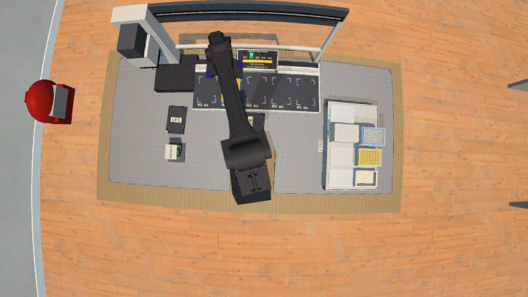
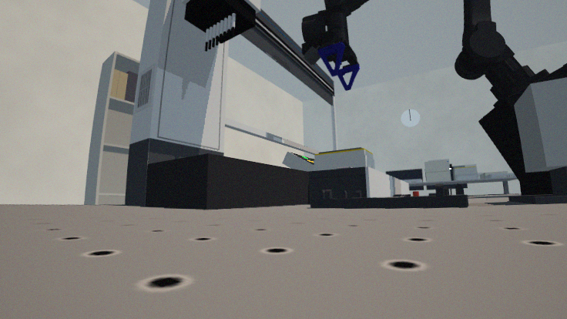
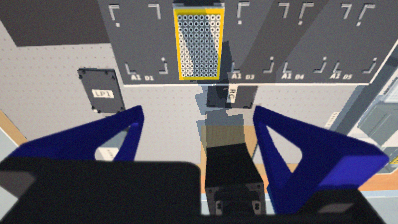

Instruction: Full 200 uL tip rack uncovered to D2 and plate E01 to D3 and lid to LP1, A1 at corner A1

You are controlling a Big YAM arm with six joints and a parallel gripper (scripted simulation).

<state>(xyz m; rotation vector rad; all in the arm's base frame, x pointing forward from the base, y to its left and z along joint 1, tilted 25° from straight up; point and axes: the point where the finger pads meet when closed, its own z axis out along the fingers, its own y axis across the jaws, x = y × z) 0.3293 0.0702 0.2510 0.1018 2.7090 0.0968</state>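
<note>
A yellow tip rack [image 3: 198, 44] sits uncovered inside the brackets of deck position D2, with pale rings on a grey field all over it. The exterior view shows it as a yellow-rimmed box [image 2: 343, 157] on the deck. My gripper [image 3: 198, 111] [image 2: 340, 65] is open and empty, high above the deck, well clear of the rack. From above, my arm hides most of D2 and the gripper [image 1: 224, 69]. Lid park LP1 [image 3: 101, 91] is bare. D3 [image 3: 255, 42] is bare. Several pale lidded plates [image 1: 341, 145] stand on the SHELF; their labels are too small to read.
The SHELF [image 1: 350, 145] at the right also holds a blue rack [image 1: 372, 135], a yellow rack [image 1: 369, 156] and a cream item [image 1: 365, 178]. The regrip nest [image 3: 231, 96] lies before D3. The READY key [image 1: 174, 151] is below LP1 [image 1: 176, 119]. The gantry [image 1: 243, 11] spans the deck's back.
</note>
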